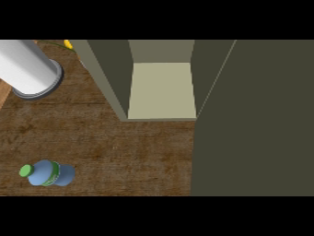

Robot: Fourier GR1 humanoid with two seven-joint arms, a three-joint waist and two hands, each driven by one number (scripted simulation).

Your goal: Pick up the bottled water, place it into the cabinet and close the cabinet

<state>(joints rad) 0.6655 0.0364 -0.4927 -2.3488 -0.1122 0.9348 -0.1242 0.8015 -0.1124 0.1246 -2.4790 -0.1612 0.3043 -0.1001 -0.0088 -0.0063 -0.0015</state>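
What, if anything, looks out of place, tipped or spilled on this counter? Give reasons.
Nothing stands out. The bottled water stands upright on the wooden counter, cap on, no spill around it. The cabinet is open, its shelf bare. No hands show.

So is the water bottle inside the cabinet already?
No, the water bottle stands on the wooden counter, apart from the open cabinet, whose shelf holds nothing visible.

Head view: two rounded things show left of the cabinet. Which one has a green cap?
The blue bottled water, at the lower left. The big white cylinder at the upper left ends in a grey rim, with no cap.
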